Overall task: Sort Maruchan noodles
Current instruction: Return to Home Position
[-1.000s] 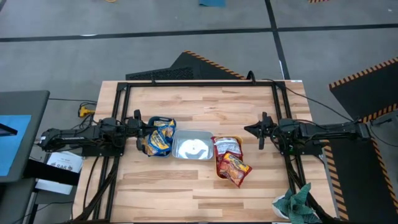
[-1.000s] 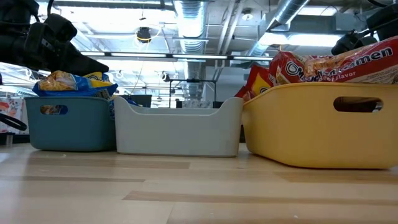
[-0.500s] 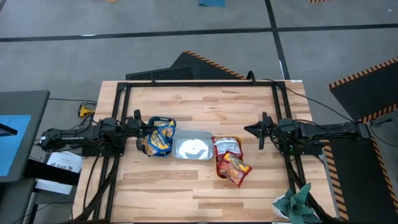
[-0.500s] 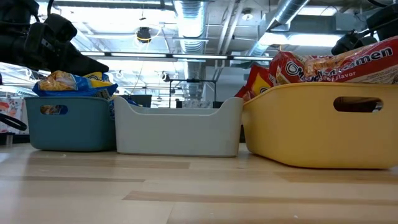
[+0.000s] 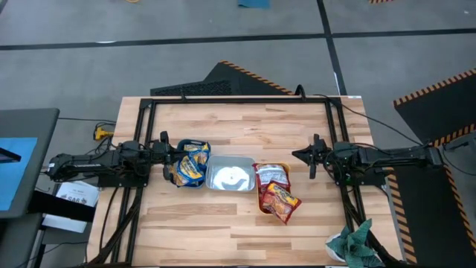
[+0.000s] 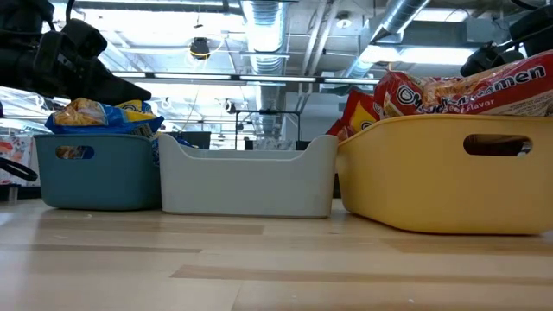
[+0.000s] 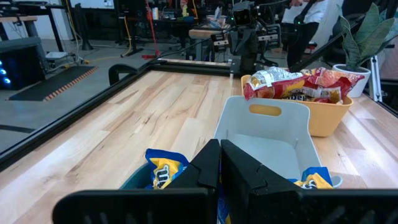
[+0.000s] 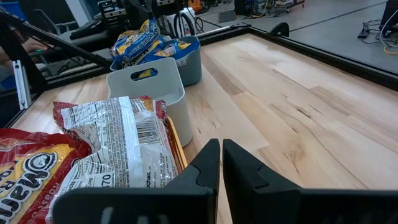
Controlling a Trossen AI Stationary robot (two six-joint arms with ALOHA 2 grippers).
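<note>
At the left edge of the table (image 5: 245,126), the left pincer (image 7: 220,148) hovers just beside the teal bin (image 6: 95,177), its 2 fingers pressed together on nothing. Yellow-and-blue Maruchan packets (image 6: 99,115) heap above that bin's rim. They are crinkled and overlapping, so their number cannot be told. The pale middle bin (image 6: 246,181) stands just beside the teal one, and from table height its inside is hidden. Next, red-orange packets (image 5: 277,192) overfill the yellow bin (image 6: 432,186) and cover most of it from above. 1 lies with its pale printed back up, and the low view cuts the pile off at the picture's edge. At the right edge, the right pincer (image 8: 221,148) waits, its fingers likewise pressed together and empty.
</note>
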